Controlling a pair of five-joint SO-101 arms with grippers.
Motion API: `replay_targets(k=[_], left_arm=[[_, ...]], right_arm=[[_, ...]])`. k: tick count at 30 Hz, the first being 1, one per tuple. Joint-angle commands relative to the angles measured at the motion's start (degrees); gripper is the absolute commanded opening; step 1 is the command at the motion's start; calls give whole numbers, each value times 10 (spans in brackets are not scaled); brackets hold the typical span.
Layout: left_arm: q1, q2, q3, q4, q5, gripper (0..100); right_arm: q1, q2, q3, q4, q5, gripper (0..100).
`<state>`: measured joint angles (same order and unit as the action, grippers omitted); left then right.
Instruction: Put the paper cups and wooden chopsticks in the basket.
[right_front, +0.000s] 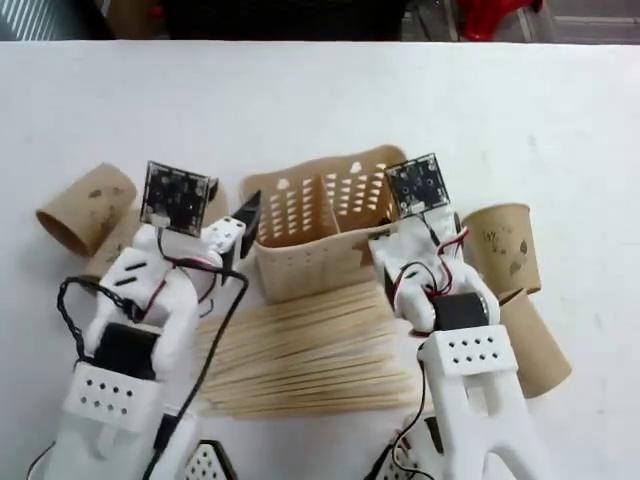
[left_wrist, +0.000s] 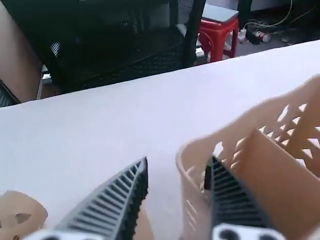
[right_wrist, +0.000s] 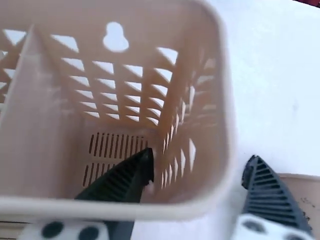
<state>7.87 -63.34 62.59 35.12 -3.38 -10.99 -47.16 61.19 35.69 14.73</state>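
Sitting on white table (right_front: 300, 90), basket (right_front: 310, 268), red stool (left_wrist: 218, 31) beyond

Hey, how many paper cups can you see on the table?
4 paper cups: left of the basket, one and another partly behind the left arm; right of it, two. Others may be hidden.

No legible text, numbers or signs, paper cups (right_front: 503, 248) carry dark printed marks — unreadable

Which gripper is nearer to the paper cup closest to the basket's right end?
Right. The right gripper straddles the basket's right end wall, its outer finger beside that paper cup. The left gripper straddles the opposite end wall, the whole basket between it and the cup.
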Motion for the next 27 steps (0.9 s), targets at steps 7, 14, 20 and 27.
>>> replay_targets(k=[7,14,20,27], left_arm=[[1,9,23,-28,5,168],[0,9,24,-42,5,140],[0,9,25,-42,5,139],[-4,10,26,-40,1,140]], right_arm=[[0,-76,10,45,84,283],[-4,-247,10,182,124,280],[-4,-320,38,212,125,279],[-4,-250,54,87,146,279]])
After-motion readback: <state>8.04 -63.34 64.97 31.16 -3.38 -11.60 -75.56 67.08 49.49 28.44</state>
